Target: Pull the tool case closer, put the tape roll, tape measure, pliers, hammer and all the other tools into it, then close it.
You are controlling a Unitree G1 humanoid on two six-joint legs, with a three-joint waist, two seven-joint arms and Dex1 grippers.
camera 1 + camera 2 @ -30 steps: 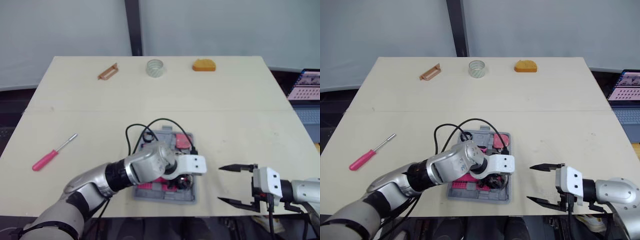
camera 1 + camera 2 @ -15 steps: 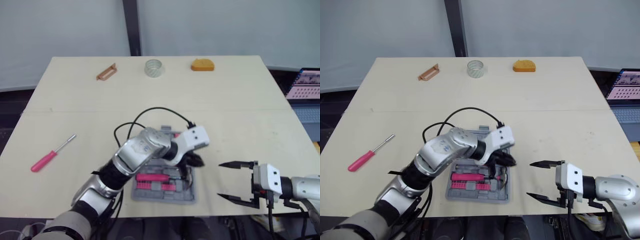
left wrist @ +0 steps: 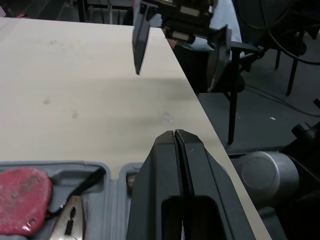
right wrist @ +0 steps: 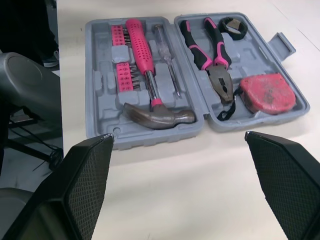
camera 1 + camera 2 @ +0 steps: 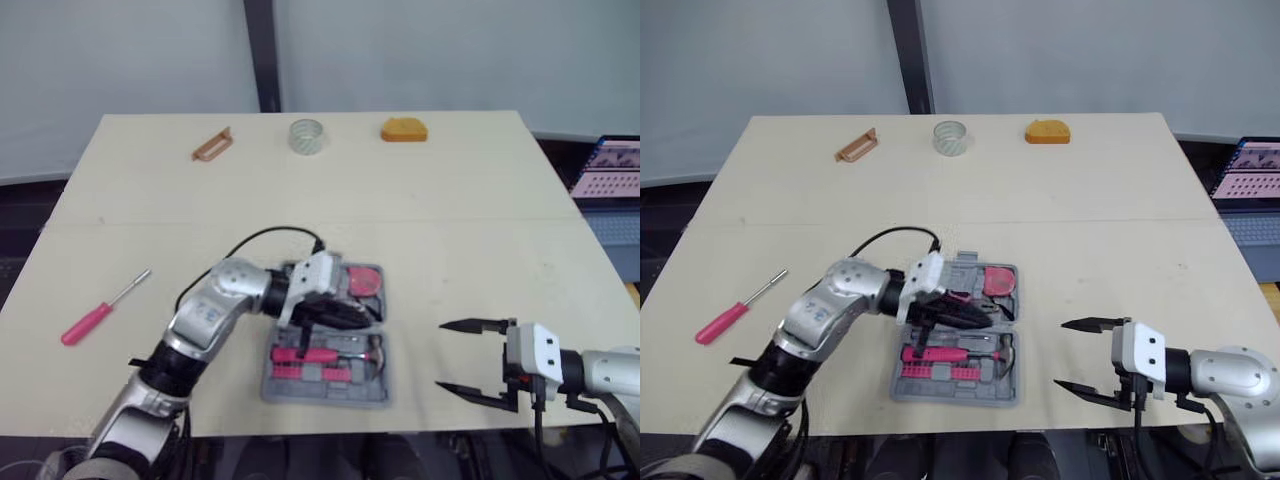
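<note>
The grey tool case (image 5: 372, 392) lies open near the table's front edge. In it are a pink-handled hammer (image 4: 150, 90), pink pliers (image 4: 212, 60), a red tape measure (image 4: 267, 92), a small black tape roll (image 4: 235, 26) and a thin screwdriver (image 4: 167, 60). My left gripper (image 5: 372, 318) hovers over the case's far half, pointing right, shut with nothing between its fingers (image 3: 165, 165). My right gripper (image 5: 455, 355) stands open to the right of the case, apart from it. A pink screwdriver (image 5: 100, 310) lies on the table at the left.
At the table's far edge lie a copper-coloured tool (image 5: 213, 143), a clear tape roll (image 5: 308, 135) and an orange object (image 5: 404, 129). A laptop (image 5: 612, 170) sits off the table to the right. A black cable (image 5: 255, 240) loops over my left forearm.
My left gripper has shut, risen out of the case's near half and drawn back left over its far half, uncovering the hammer. The right gripper has stayed put.
</note>
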